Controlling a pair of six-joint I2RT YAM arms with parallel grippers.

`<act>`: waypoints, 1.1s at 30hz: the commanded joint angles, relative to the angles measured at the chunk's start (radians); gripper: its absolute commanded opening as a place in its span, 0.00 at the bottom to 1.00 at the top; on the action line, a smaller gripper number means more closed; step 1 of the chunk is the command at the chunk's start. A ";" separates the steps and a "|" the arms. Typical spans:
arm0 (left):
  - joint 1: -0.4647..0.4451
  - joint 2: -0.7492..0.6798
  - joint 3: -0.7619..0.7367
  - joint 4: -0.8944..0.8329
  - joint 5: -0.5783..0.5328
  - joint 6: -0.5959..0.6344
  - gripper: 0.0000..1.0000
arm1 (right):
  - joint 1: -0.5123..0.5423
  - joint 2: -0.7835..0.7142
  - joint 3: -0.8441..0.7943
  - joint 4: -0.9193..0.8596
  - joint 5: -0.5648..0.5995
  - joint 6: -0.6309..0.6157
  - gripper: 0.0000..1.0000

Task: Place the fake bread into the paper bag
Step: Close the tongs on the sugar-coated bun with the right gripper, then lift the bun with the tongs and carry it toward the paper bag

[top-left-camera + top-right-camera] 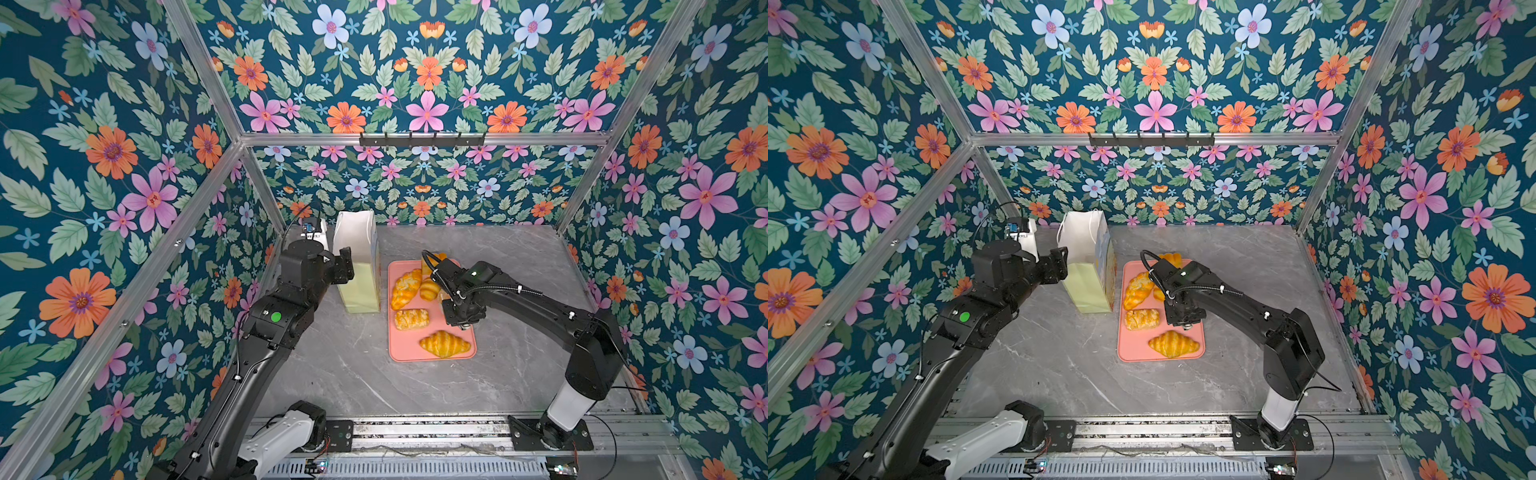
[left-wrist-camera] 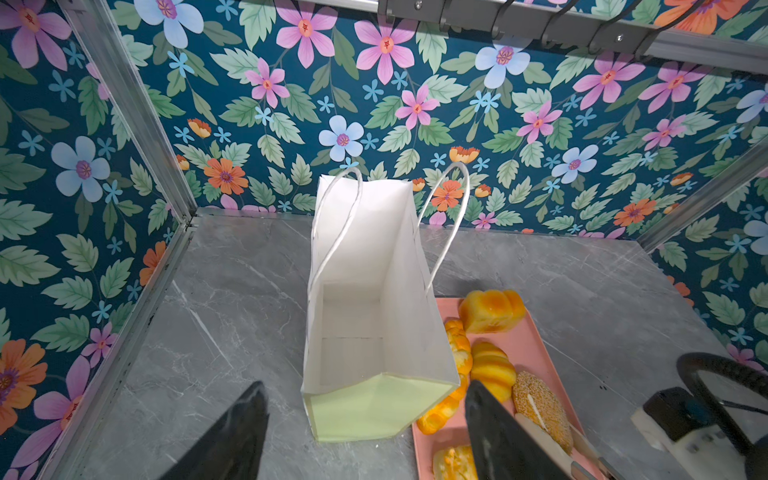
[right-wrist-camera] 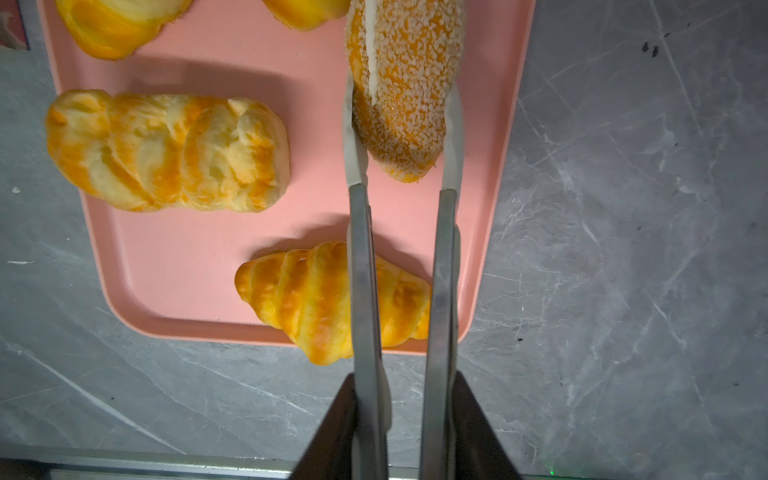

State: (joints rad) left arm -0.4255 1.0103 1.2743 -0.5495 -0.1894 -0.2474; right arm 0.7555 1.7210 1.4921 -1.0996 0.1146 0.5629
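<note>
The right end effector [image 3: 405, 384] is clamped on metal tongs [image 3: 360, 249]. The tong blades press both sides of the seeded bun [image 3: 405, 83] over the pink tray [image 3: 187, 270]; the bun's long axis runs in line with the blades, its far end is cut off at the picture's edge, and in both top views the arm hides nearly all of it. The left end effector [image 2: 365, 386] gapes wide, holding nothing, near the upright paper bag [image 2: 365, 270], which stands mouth-up on the counter [image 2: 232, 291] just beside the tray.

Bright, sharp overall (right wrist view dim).
</note>
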 commanded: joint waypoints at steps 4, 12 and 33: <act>0.001 0.006 0.002 0.028 0.019 0.002 0.75 | 0.002 -0.022 0.038 -0.028 0.008 -0.033 0.27; 0.002 0.041 0.043 -0.008 0.007 -0.016 0.76 | 0.002 -0.158 0.118 -0.115 0.020 -0.088 0.26; 0.110 0.198 0.177 -0.115 0.025 -0.045 0.79 | 0.024 -0.127 0.587 -0.088 -0.294 -0.146 0.22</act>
State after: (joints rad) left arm -0.3321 1.1954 1.4452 -0.6437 -0.1951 -0.2886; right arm 0.7643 1.5745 2.0354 -1.2247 -0.1127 0.4194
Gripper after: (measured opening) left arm 0.789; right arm 0.308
